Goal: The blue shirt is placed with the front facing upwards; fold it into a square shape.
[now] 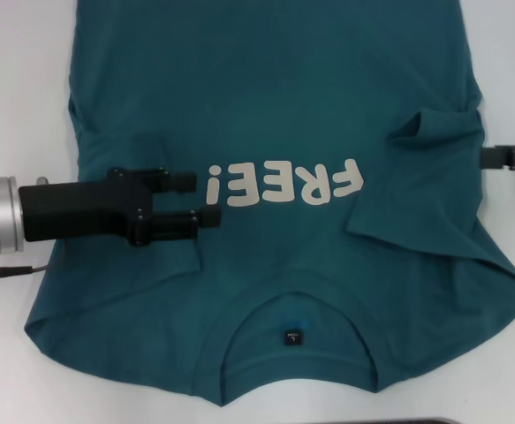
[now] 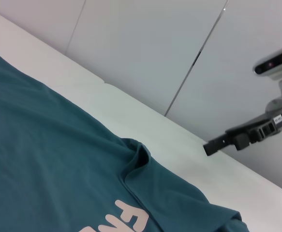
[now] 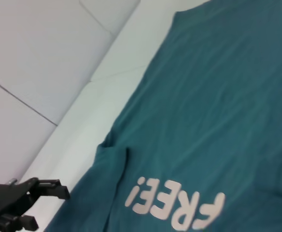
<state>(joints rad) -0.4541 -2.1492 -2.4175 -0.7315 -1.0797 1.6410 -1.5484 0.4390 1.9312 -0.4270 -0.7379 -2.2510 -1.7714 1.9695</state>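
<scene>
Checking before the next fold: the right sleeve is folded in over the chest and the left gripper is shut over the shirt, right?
Not quite. The head view shows the left gripper open, fingers apart above the shirt beside the lettering. The right sleeve is indeed folded in over the chest.

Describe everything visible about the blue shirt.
The blue shirt is a dark teal, cotton-looking short-sleeved tee lying front up on the white table, collar nearest the robot with a small dark neck label. White "FREE!" lettering crosses the chest. Its right-side sleeve is folded inward. The left gripper hovers open over the chest; the right gripper sits at the shirt's edge.
</scene>
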